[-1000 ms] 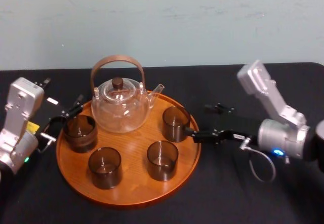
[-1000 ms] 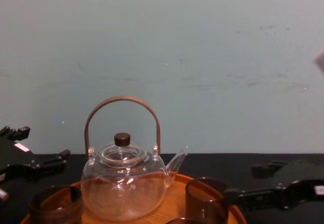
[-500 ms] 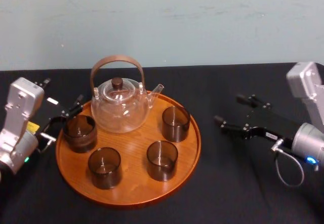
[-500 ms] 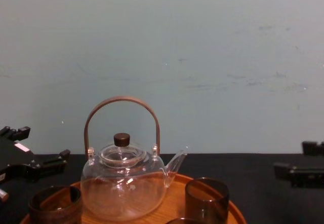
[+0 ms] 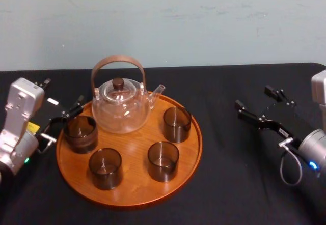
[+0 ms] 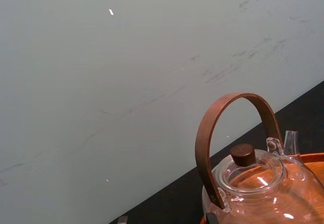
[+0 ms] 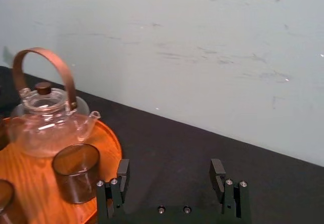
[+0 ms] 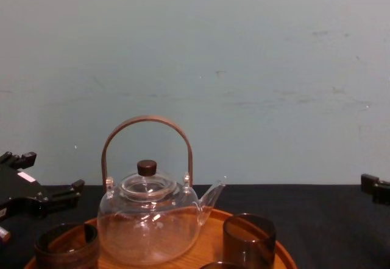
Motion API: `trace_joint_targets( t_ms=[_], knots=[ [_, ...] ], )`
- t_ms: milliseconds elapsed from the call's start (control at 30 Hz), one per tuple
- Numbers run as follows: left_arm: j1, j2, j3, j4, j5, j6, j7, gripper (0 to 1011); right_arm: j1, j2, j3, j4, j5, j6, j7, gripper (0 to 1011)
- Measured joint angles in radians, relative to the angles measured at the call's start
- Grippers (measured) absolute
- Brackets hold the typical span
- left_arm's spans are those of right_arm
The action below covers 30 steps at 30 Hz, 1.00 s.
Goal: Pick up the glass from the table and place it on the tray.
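Several dark glasses stand on the round wooden tray (image 5: 195, 148) beside a glass teapot (image 5: 121, 107). The back-right glass (image 5: 177, 124) (image 7: 76, 171) (image 8: 247, 238) stands upright and free. My right gripper (image 5: 253, 96) (image 7: 169, 176) hovers open and empty over the black table (image 5: 229, 179), well to the right of the tray. My left gripper (image 5: 65, 119) rests open at the tray's left edge, right beside the left glass (image 5: 80, 132), with nothing between its fingers.
The teapot's tall brown handle (image 8: 146, 123) rises above the tray's back. A pale wall (image 5: 163, 21) closes the far side of the table. Black cloth stretches to the right of the tray and in front of it.
My right gripper has drawn back to the right, away from the back-right glass, which stays standing on the tray. The left arm has not moved.
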<state>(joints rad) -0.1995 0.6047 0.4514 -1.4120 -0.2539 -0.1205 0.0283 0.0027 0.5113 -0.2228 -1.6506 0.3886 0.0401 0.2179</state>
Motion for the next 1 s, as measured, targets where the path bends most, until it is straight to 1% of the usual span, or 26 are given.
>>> trace_joint_targets(
  t_ms=[33, 67, 233, 433, 1000],
  knots=[
    [0.0, 0.0, 0.0, 0.0, 0.0, 0.0, 0.0, 1001, 0.0, 0.0, 0.0, 0.0, 0.0, 0.0, 0.0, 1002],
    [0.0, 0.0, 0.0, 0.0, 0.0, 0.0, 0.0, 1001, 0.002, -0.013, 0.001, 0.009, -0.009, -0.003, -0.011, 1002],
    [0.0, 0.0, 0.0, 0.0, 0.0, 0.0, 0.0, 1001, 0.02, -0.053, 0.0, 0.041, -0.034, -0.009, -0.031, 1002],
    [0.0, 0.0, 0.0, 0.0, 0.0, 0.0, 0.0, 1001, 0.036, -0.081, 0.0, 0.066, -0.056, -0.007, -0.042, 1002],
    [0.0, 0.0, 0.0, 0.0, 0.0, 0.0, 0.0, 1001, 0.033, -0.076, 0.0, 0.062, -0.054, -0.006, -0.041, 1002]
  ],
)
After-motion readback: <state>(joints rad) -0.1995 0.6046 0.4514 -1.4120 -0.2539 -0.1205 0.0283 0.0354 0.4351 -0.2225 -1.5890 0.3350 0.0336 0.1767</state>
